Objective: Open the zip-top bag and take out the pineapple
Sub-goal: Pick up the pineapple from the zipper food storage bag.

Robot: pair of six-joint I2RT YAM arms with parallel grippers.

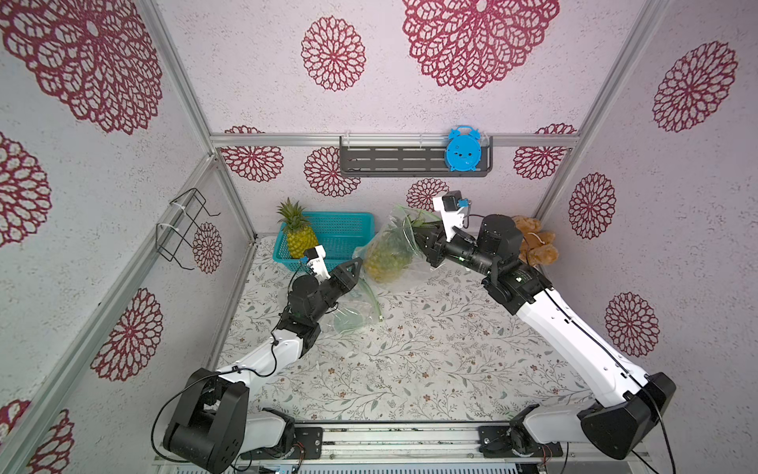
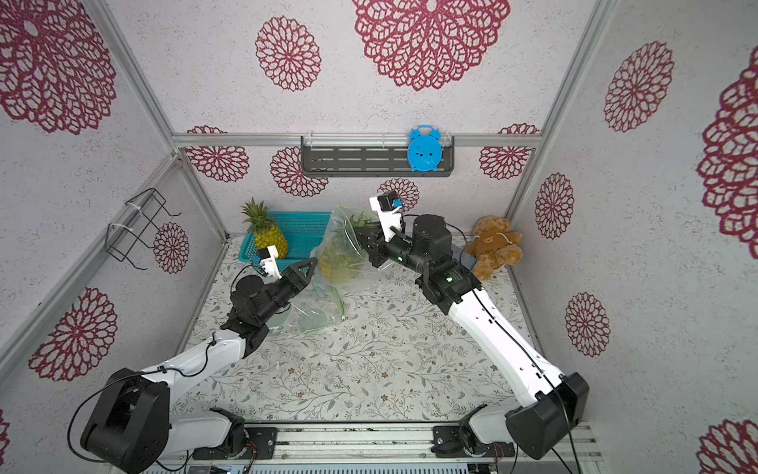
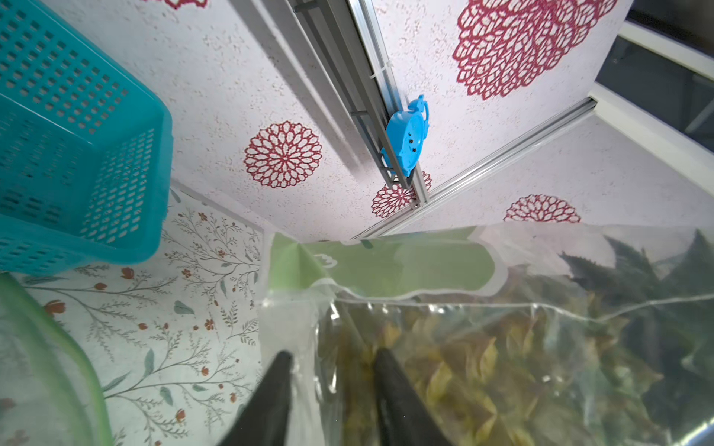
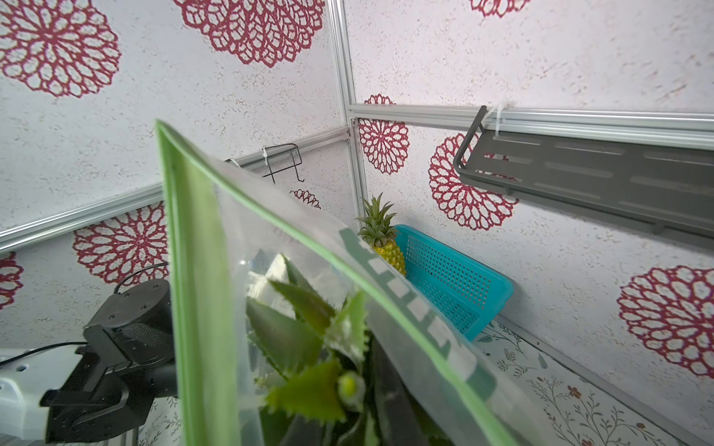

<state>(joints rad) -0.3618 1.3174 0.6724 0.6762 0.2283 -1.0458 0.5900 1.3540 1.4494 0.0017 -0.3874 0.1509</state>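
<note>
Pineapple (image 1: 385, 256), yellow, looks heavy in limp clear green-zip bag (image 1: 393, 225); grab crown (image 4: 301, 328). Right gripper (image 1: 424, 242) pinches crown; left gripper (image 3: 332, 353) narrow, grip unclear.

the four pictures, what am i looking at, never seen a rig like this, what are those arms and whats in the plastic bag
Two robot arms, each ending in a two-fingered gripper, work over a flowered table. Two pictures look down from overhead; two come from cameras on the arms' wrists. On the table: a teal basket with a second pineapple upright at one end, an empty bag, a teddy bear. The right gripper grips the bagged pineapple at its leafy top, propping its zip-top bag up; through the plastic or inside it, I cannot tell. The left gripper straddles the bag's other end; whether it pinches is unclear.
</note>
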